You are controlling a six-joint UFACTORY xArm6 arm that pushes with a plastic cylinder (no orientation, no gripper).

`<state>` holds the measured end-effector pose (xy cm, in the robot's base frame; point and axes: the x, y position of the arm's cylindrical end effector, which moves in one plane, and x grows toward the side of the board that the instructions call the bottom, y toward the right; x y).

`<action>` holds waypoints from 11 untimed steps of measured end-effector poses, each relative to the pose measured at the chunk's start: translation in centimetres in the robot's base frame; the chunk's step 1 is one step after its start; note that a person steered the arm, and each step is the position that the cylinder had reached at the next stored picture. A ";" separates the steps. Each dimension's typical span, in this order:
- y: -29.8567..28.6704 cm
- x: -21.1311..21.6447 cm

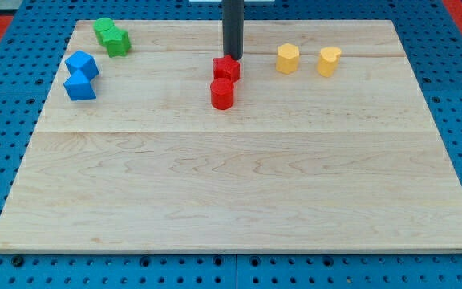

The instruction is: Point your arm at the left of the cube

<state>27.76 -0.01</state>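
Board [239, 193]: pale wooden top on a blue pegboard; all blocks sit in its upper third, and the lower two thirds carry nothing.
My tip [233, 57]: lower end of a dark upright rod entering from the view's top; it ends at or just behind the upper edge of the red star. Contact cannot be judged from this one view.
Hand state: there is no hand or jaw to open or close, only the bare rod; it holds nothing.
Red star [226, 68]: not the task's cube, near the board's centre line and close to the top edge; the cube is the upper blue block.
Red cylinder [222, 94]: touching or just below the red star, on its bottom side.
Blue blocks [80, 75]: two, touching, at the view's left; the upper is the cube, the lower is triangular.
Green blocks [111, 36]: two, joined, upper left corner, near the board's edge.
Yellow blocks [288, 59]: two, apart from each other, right of the red pair.
Why so placed: the tip stands far to the right of the cube rather than to its left, so the pointing seems not yet done.
Open room: bare wood lies left of the red star as far as the blue blocks; a path round the star's upper left corner looks free, with a little margin before the top edge.
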 end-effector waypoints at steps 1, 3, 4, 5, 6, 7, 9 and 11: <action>-4.2 -3.3; -12.9 -2.2; -13.1 2.1; -13.2 9.0; -21.0 11.1; -29.4 11.3; -28.5 5.0; -28.2 2.9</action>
<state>30.63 -28.23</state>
